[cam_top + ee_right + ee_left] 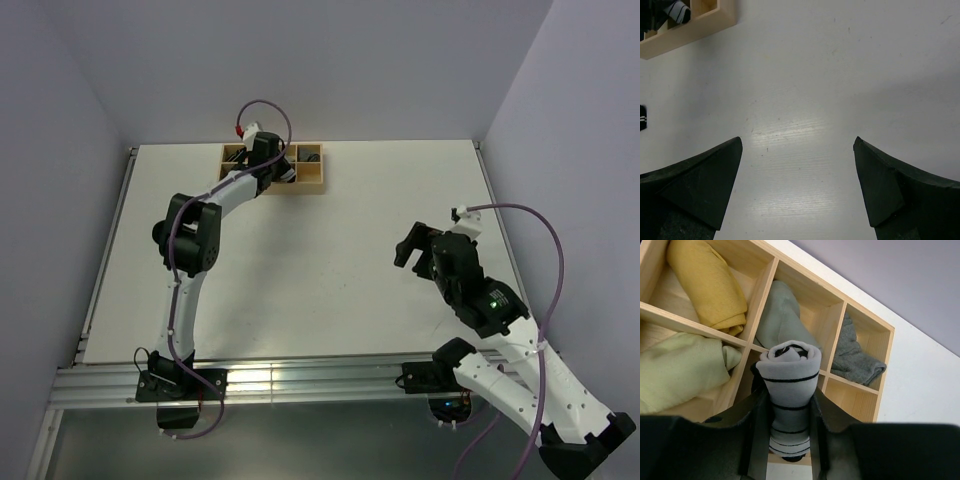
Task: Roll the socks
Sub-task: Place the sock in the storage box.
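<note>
The socks form one tight roll, white with thin black stripes, with dark fabric showing in its core and at its lower end. My left gripper is shut on this roll, a finger pressed on each side, holding it just above the wooden divider box. In the top view the left gripper hovers over that box at the table's far edge. My right gripper hangs over bare table at the right, its jaws wide apart with nothing between them.
The box compartments hold a yellow roll, a light green roll, a pale green roll and a grey roll. One bare wooden compartment lies right of the held roll. The box corner shows in the right wrist view.
</note>
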Robot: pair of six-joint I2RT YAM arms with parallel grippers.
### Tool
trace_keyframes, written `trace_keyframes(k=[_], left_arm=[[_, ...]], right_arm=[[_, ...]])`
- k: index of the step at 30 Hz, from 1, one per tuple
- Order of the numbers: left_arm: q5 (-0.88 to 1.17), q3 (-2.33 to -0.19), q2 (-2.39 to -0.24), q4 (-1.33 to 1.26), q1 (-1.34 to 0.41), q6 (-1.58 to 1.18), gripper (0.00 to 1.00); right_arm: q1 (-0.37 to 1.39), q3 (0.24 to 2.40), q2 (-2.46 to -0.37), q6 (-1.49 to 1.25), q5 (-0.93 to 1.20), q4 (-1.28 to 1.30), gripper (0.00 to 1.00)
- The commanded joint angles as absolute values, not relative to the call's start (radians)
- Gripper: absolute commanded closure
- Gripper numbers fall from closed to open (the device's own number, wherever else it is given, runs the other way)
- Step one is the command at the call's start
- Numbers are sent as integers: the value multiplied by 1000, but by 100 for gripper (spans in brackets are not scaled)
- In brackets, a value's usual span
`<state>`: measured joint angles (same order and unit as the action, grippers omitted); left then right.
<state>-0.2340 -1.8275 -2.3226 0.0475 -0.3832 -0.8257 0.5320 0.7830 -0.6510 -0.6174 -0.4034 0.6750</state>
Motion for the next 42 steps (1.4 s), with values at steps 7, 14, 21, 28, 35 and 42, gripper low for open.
trace_keyframes(k=[7,14,21,28,35,42], left_arm=[[-181,-1828,-2344,135,-387,-925,100],[-140,-1850,-2365,293,-380,-966,100],[-130,-1928,-2408,428,-365,-927,99],[-129,-1964,-2448,528,-353,-904,100],[-129,-2040,-2513,600,-347,-870,90],[-169,-2001,-2488,724,-341,-856,86]], right_arm=[[526,772,-592,-589,-431,689,0],[526,755,-563,-580,-440,689,0],[526,738,-549,-575,-442,681,0],[526,739,-554,-569,-454,686,0],[526,735,-558,-568,-448,678,0],[526,726,-546,-578,-453,687,0]])
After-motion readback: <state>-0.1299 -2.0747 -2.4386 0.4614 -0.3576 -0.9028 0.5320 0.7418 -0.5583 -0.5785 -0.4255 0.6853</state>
